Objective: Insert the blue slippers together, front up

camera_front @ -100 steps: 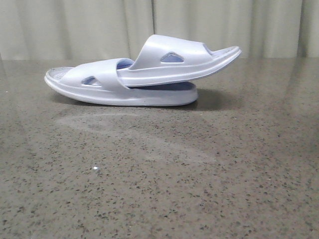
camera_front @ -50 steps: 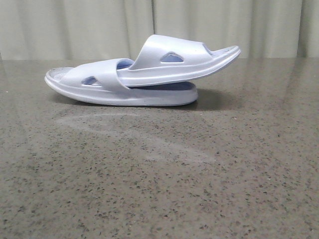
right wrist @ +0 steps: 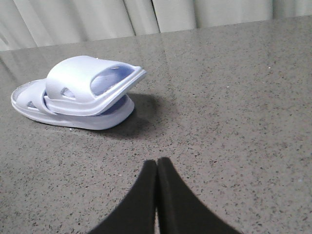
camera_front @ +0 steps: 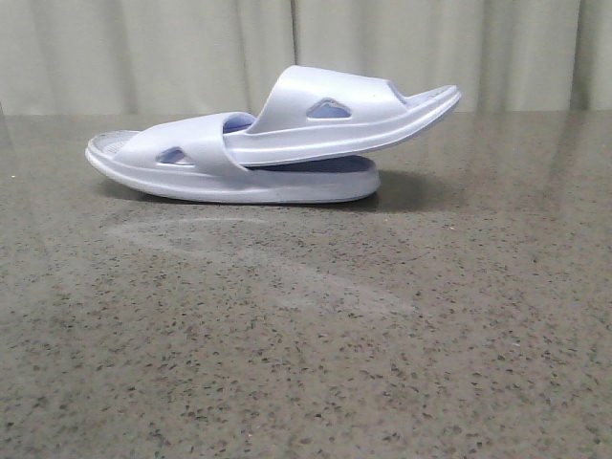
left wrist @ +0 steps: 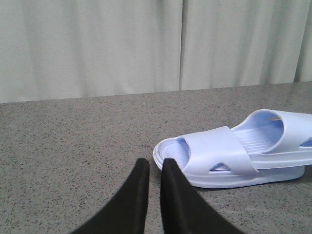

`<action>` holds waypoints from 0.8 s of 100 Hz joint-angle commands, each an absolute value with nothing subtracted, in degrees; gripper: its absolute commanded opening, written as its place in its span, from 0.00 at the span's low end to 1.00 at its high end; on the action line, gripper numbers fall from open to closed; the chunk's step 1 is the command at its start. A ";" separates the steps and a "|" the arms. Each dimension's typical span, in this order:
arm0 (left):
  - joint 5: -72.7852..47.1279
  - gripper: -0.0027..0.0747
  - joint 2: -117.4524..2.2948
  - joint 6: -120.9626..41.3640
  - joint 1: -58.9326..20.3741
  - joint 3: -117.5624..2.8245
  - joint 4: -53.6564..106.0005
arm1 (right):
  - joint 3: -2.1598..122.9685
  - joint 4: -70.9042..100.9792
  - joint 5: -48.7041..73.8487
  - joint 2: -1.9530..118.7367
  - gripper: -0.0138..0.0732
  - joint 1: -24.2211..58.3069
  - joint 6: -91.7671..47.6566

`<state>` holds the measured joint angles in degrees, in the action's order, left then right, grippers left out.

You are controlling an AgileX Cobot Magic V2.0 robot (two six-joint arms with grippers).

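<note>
Your blue slippers (camera_front: 273, 143) sat nested upper centre-left on the speckled surface (camera_front: 306, 363), one heel pushed under the other's strap, your left end effector (left wrist: 155, 165) nearly closed and empty, your right end effector (right wrist: 157, 163) closed and empty.

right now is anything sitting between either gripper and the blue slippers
Nothing visible. In both wrist views only bare table lies between the left gripper or the right gripper and the blue slippers, which are already nested together. Both sets of jaws are shut and empty.

Lab-like test bench, speckled stone table (camera_front: 306, 363), pleated curtain backdrop (camera_front: 143, 53)
</note>
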<state>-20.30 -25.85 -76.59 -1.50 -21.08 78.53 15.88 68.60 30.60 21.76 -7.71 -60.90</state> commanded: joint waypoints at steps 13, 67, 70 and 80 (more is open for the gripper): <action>-19.87 0.05 -26.06 -76.52 -1.85 -22.68 80.61 | 17.29 70.90 29.68 22.09 0.06 -7.67 -61.45; -19.02 0.05 -26.06 -76.52 -1.85 -22.68 80.48 | 17.29 70.90 29.68 22.09 0.06 -7.67 -61.45; -19.04 0.05 -26.06 -76.52 -1.85 -22.68 80.48 | 17.29 70.90 29.68 22.09 0.06 -7.67 -61.45; -18.42 0.05 -26.06 -76.52 -1.85 -22.10 79.66 | 17.29 70.90 29.68 22.09 0.06 -7.67 -61.45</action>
<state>-19.95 -25.85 -76.59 -1.50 -20.95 78.52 15.88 68.67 30.60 21.77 -7.71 -60.90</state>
